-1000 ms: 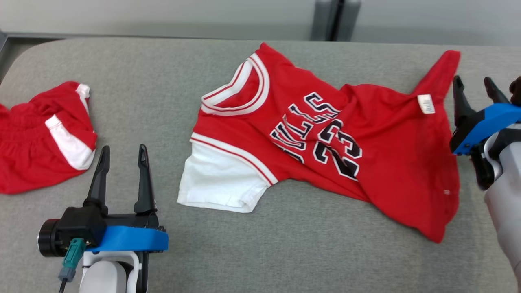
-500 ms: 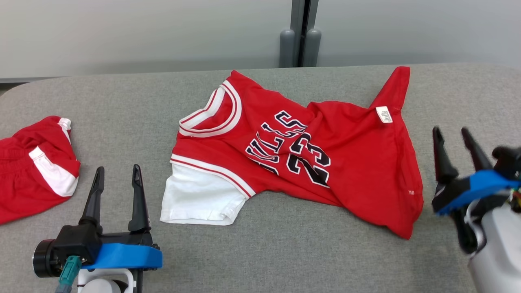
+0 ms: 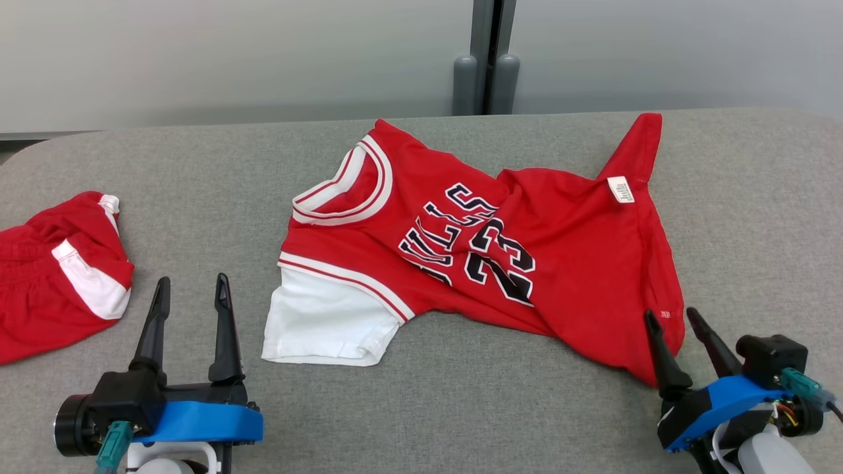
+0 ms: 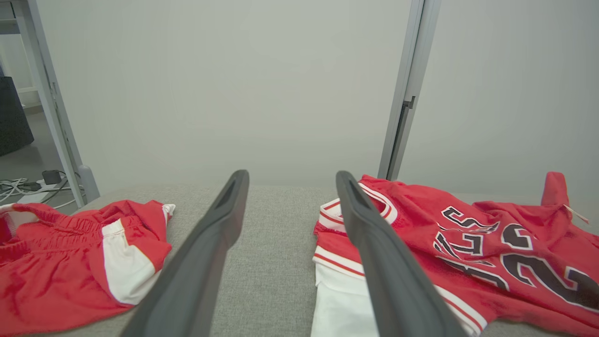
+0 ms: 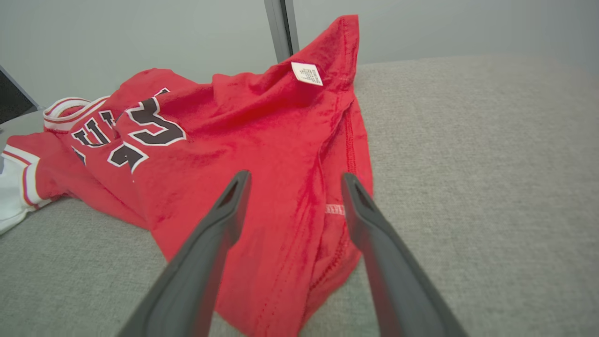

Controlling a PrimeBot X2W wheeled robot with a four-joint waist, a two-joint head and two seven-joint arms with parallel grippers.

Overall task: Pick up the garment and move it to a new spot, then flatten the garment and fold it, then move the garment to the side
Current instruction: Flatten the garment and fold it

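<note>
1. Your left gripper was wide open and had nothing in it. It sat low on the left, with its fingers pointing away from you, over the bare grey table top.
2. Your right gripper was wide open too, and it held nothing. Its tips were at the near right corner of the red jersey. I could not tell if they touched the cloth.
3. The red jersey lay in the middle of the table. It was a bit crumpled and not folded.
4. Its neck hole was on the left, and its bottom edge was on the right.
5. The dark letters and the number 23 faced up.
6. A white sleeve lay flat at the near left, just to the right of your left gripper.
7. One red corner poked out toward the far side of the table. A small white tag was just below it.
8. Some red shorts with a white stripe lay bunched at the left side, well apart from the jersey.
9. Behind the table was a pale wall with a grey post.
</note>
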